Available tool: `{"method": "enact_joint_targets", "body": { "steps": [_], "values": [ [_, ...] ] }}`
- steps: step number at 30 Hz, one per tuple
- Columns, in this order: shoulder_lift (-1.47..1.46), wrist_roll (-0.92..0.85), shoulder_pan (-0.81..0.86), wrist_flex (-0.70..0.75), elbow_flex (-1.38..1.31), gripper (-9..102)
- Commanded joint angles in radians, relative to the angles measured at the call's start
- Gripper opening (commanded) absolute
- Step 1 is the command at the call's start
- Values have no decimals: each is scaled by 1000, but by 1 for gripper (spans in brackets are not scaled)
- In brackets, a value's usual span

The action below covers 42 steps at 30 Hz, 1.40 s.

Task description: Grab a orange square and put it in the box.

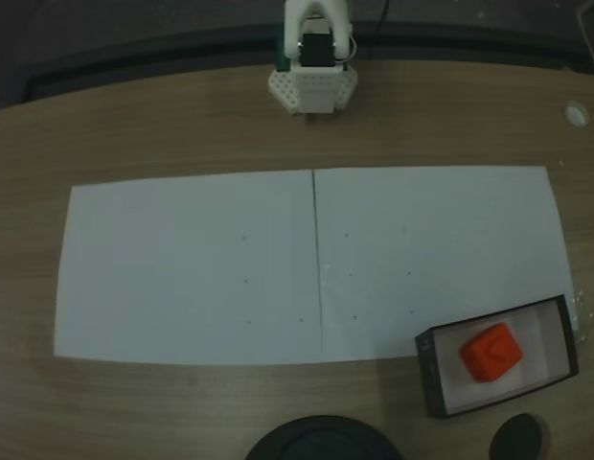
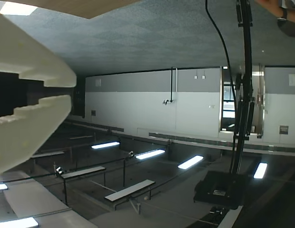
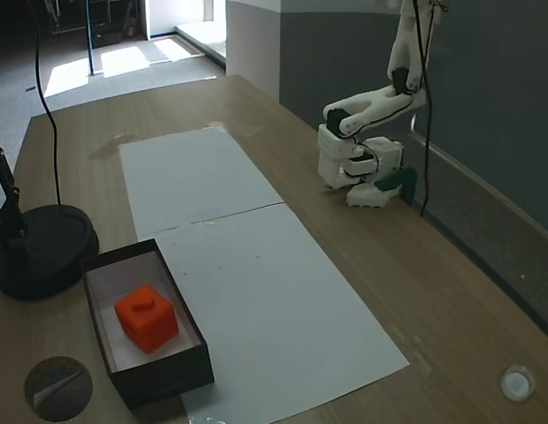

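The small orange-red plastic cube (image 1: 491, 351) was found resting inside the shallow black-walled box (image 1: 430, 369), evidently delivered, while the white pincer (image 2: 56, 91), narrowly parted and empty, was raised, pointing across the room.

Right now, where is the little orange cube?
The orange cube sits inside the black-walled box, at the lower right of a fixed view, beside the white paper.

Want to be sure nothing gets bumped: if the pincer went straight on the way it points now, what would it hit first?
The pincer points almost level across the room; nothing close lies ahead in the wrist view, so the way looks free, though depth is unclear.
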Motion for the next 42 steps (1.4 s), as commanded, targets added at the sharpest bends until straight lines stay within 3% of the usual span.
{"method": "enact_joint_targets", "body": {
  "steps": [1,11,18,22,31,42],
  "values": [
    [114,-57,2,-61,209,0],
    [511,-107,8,-272,695,0],
    [509,-92,8,-434,940,0],
    [509,26,9,-546,1154,0],
    [509,44,9,-565,1557,0],
    [509,44,11,-554,1830,0]
  ]
}}
